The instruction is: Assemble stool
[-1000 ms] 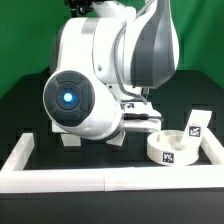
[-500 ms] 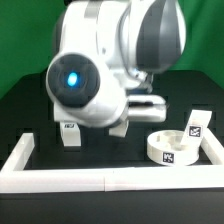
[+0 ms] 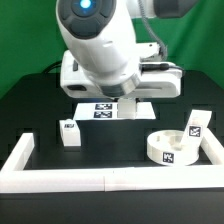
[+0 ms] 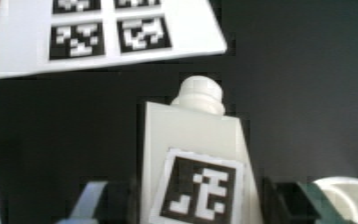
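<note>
1. The hand (image 4: 211,208) grips the held leg block (image 4: 197,150), its square marker tag showing.
2. The second leg block (image 3: 69,133) stands on the counter (image 3: 110,145); the round seat (image 3: 166,148) lies toward the exterior view's right.

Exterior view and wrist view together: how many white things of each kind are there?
Legs: 3, one standing alone, one by the seat, one in the gripper
Seat: 1
Marker board: 1
Border wall: 1
Total: 6
</note>
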Robot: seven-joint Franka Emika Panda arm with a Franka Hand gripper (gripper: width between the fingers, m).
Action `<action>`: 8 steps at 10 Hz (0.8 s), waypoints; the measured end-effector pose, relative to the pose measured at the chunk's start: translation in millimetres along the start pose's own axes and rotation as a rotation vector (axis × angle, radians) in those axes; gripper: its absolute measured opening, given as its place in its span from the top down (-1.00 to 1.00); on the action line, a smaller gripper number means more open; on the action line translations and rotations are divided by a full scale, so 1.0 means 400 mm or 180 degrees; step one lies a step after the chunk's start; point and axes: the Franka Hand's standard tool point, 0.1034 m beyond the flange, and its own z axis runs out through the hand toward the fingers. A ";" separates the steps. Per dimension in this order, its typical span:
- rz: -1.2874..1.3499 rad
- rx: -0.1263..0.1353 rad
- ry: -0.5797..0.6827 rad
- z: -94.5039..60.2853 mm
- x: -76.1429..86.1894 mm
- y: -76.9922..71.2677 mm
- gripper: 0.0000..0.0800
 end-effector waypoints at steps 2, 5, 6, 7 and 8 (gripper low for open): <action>-0.0033 0.0004 0.0535 -0.025 0.005 -0.015 0.20; -0.0437 -0.0429 0.1635 -0.144 -0.046 -0.113 0.20; -0.0482 -0.0475 0.1823 -0.161 -0.056 -0.136 0.20; -0.0440 -0.0420 0.2051 -0.172 -0.045 -0.134 0.20; -0.0464 -0.0398 0.2278 -0.173 -0.038 -0.133 0.20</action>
